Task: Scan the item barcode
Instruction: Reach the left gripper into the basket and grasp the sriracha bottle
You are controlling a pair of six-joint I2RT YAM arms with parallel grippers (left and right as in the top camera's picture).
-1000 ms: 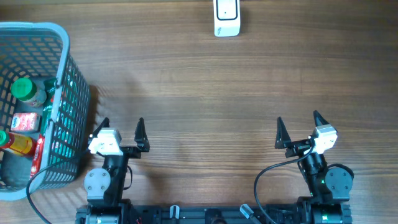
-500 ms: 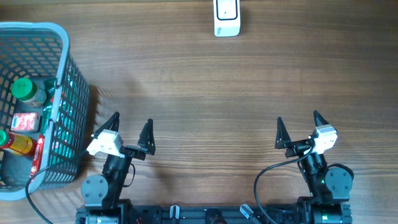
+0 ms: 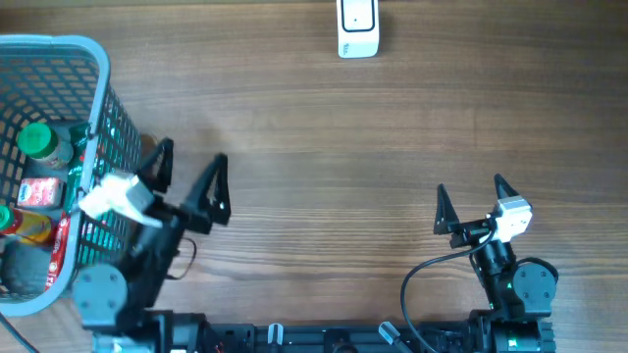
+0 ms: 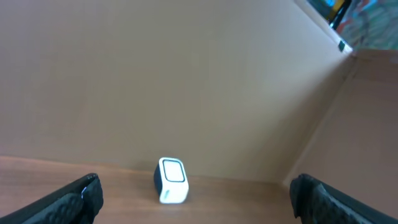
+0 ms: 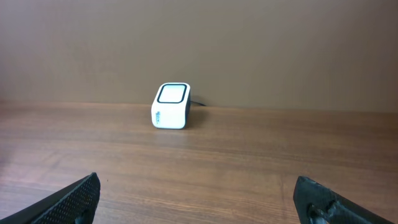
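the left gripper (image 3: 192, 155) is seen wide open and empty, its two dark fingers (image 3: 214, 186) spread apart above the table (image 3: 324, 147) just beside the wire basket (image 3: 54, 41); the arm is tilted toward the basket's right wall. the right gripper (image 3: 471, 186) is likewise released, with nothing between its jaws, and is held low near the front edge on the right side – well apart from everything else.

the items to be scanned are found inside the basket at the far left: a green-capped bottle (image 3: 39, 142), a red packet (image 3: 39, 193) below it, and a yellow bottle with a green top (image 3: 22, 226) lying near the left edge. no barcode can be made out on any of them.

the white scanner (image 3: 358, 29) is placed at the far edge of the table, near the middle, with its dark window facing the arms – it is seen ahead in both wrist views, and a thin cable (image 5: 198, 103) is visible behind it.
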